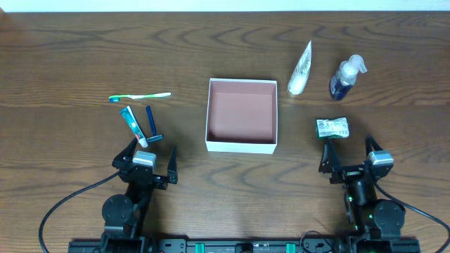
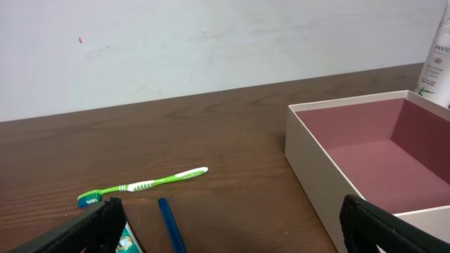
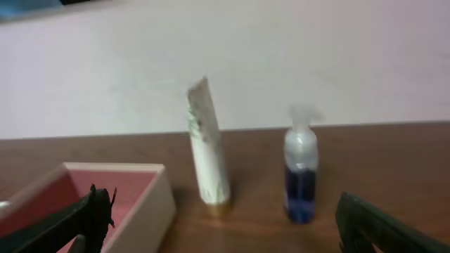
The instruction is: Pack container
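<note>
So the container (image 1: 241, 116) sits dead center on the desk (image 1: 70, 56), left gripper (image 1: 154, 147) at its 8 o'clock and right gripper (image 1: 347, 143) at 4, both spread wide open, gripping nothing

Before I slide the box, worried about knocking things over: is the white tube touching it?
Apart. The overhead view shows a plain gap between the tube and the box, near its far right corner.

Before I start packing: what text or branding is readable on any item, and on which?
"PANTE", cut off at the picture's edge: on the white tube, left wrist view.
Teal tube: print too small to read.
Small packet: print too small to read.
Blue pump bottle: blurred, nothing legible.
</note>
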Robot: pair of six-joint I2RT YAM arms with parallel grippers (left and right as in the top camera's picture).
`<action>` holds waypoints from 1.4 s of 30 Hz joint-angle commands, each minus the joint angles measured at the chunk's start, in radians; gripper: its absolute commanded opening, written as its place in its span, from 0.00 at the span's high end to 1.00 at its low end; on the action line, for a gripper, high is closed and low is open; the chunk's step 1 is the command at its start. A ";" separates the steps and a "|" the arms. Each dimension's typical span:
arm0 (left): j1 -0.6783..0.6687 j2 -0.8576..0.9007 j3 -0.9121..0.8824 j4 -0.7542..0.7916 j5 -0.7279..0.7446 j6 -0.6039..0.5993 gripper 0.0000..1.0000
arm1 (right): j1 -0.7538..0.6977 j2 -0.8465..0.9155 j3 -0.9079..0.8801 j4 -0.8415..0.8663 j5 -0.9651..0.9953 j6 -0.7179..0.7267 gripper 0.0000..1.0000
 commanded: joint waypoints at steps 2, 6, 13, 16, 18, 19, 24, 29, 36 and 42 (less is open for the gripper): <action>0.005 0.002 -0.018 -0.032 0.011 0.013 0.02 | -0.006 0.104 0.188 -0.008 -0.035 -0.021 0.01; 0.005 0.002 -0.018 -0.032 0.011 0.013 0.02 | -0.006 0.362 0.431 -0.117 -0.059 -0.059 0.01; 0.005 0.002 -0.018 -0.032 0.011 0.013 0.02 | -0.006 0.925 0.972 -0.460 -0.253 -0.082 0.01; 0.005 0.002 -0.018 -0.032 0.011 0.013 0.02 | -0.006 1.131 1.168 -0.576 -0.406 -0.081 0.01; 0.005 0.002 -0.018 -0.032 0.011 0.013 0.02 | -0.006 1.239 1.249 -0.586 -0.481 -0.081 0.01; 0.005 0.002 -0.018 -0.032 0.011 0.013 0.02 | -0.006 1.288 1.274 -0.572 -0.484 -0.080 0.01; 0.005 0.002 -0.018 -0.032 0.011 0.013 0.02 | -0.006 1.458 1.291 -0.502 -0.506 -0.028 0.01; 0.005 0.002 -0.018 -0.032 0.011 0.013 0.02 | -0.003 1.548 1.291 -0.524 -0.423 -0.029 0.01; 0.005 0.002 -0.018 -0.032 0.011 0.013 0.02 | 0.075 1.563 1.290 -0.547 -0.117 -0.040 0.04; 0.005 0.002 -0.018 -0.032 0.011 0.013 0.02 | 0.195 1.564 1.290 -0.527 0.139 -0.040 0.13</action>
